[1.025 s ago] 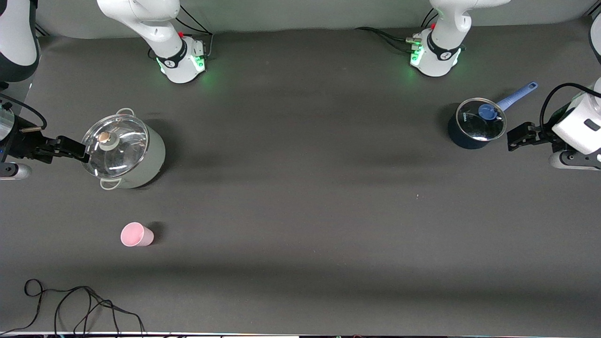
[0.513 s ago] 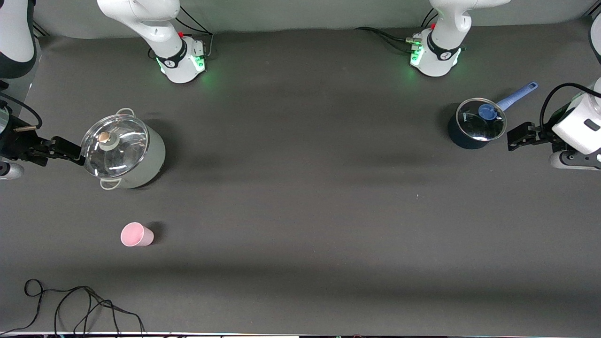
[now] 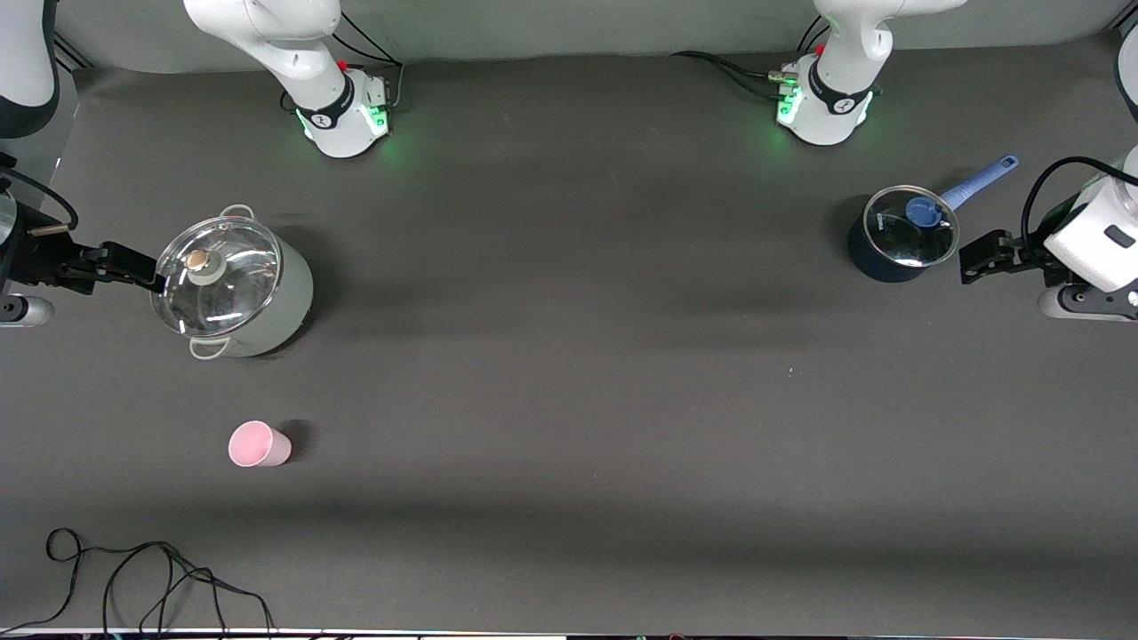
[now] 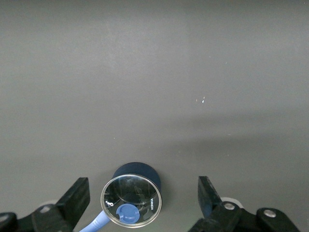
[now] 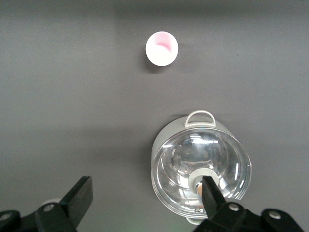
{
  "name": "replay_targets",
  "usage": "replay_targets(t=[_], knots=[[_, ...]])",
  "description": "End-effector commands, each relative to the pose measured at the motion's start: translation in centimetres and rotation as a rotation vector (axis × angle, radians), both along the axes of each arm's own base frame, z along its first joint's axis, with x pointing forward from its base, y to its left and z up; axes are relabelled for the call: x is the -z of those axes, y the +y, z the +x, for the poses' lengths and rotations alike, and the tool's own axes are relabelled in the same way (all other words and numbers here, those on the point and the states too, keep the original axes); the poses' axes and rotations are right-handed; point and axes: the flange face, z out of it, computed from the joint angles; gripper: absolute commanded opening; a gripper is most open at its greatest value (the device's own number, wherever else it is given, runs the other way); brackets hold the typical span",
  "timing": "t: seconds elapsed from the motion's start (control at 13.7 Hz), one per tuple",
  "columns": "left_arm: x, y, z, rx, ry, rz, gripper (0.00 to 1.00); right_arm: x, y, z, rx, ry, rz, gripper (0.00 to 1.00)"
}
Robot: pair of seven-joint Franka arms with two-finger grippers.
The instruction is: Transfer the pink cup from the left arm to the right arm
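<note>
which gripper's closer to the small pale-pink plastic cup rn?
Right. The right gripper hovers, jaws open, beside the lidded grey pot near the pale-pink plastic cup; the left gripper waits open by the blue saucepan.

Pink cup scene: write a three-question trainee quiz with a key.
1. True or false: the pink cup lies on its side.
2. Which is nearer the front camera, the pink cup or the grey pot?
3. The blue saucepan sits toward which arm's end of the table? A) left arm's B) right arm's

Key:
1. False; it stands upright, as the right wrist view shows.
2. The pink cup.
3. A, beside the open left hand; the open right hand hangs by the grey pot.
</note>
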Motion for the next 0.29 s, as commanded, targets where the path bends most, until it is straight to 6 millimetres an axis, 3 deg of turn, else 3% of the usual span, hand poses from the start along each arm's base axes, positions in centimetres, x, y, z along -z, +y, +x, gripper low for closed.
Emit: replay_targets(t=[0.0, 0.22], knots=[[-0.41, -0.21, 0.13, 0.01, 0.006, -0.004, 1.0, -0.68, -0.02, -0.34, -0.004, 0.002, -0.004, 1.0], [-0.4, -0.21, 0.11, 0.01, 0.007, -0.004, 1.0, -0.51, -0.01, -0.19, -0.003, 0.004, -0.003, 1.0]])
